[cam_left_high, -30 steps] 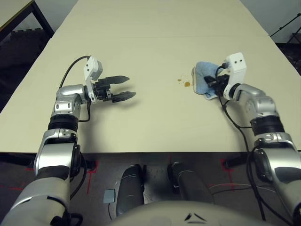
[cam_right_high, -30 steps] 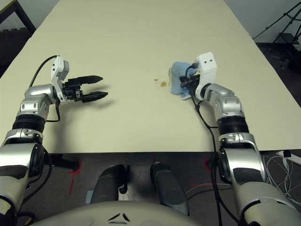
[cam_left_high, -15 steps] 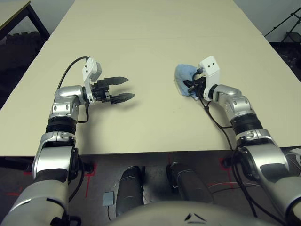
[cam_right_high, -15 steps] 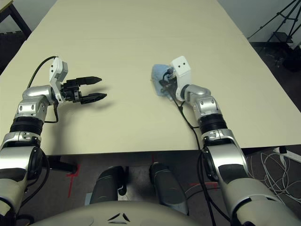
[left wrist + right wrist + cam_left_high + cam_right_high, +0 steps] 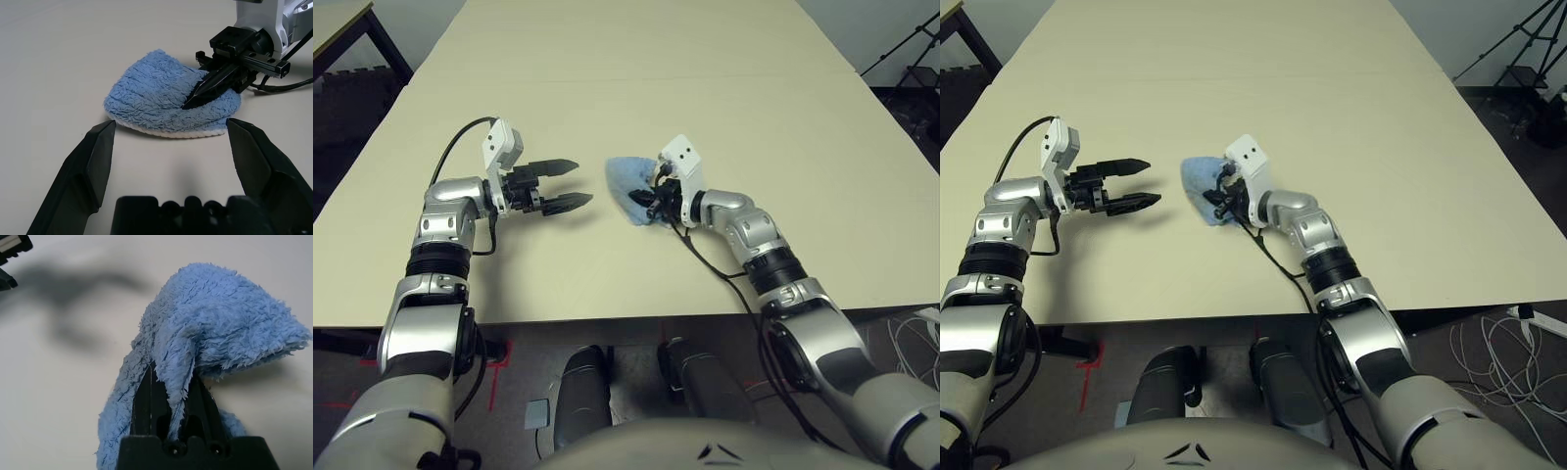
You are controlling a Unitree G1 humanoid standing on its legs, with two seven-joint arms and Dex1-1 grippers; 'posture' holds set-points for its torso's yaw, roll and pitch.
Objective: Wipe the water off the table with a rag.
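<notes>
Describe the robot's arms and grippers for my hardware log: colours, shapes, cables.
Both forearms are silver metal segments with black ribbed joint bands. Each carries a white boxy wrist module. The left gripper and right gripper each have two black, tapered, pointed fingers. Thin black cables loop from each module back along the arm.

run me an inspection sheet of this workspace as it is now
surface: pale table, dry where visible
job's things: blue rag bunched up on the table; water drops not visible
clutter: nothing seen
grippers: right gripper jaws shut on the rag; left gripper jaws open, holding nothing, beside the rag
cables: black cable looping off the left wrist; wires on the floor
surroundings: dark-framed table at one corner, tripod at the other
</notes>
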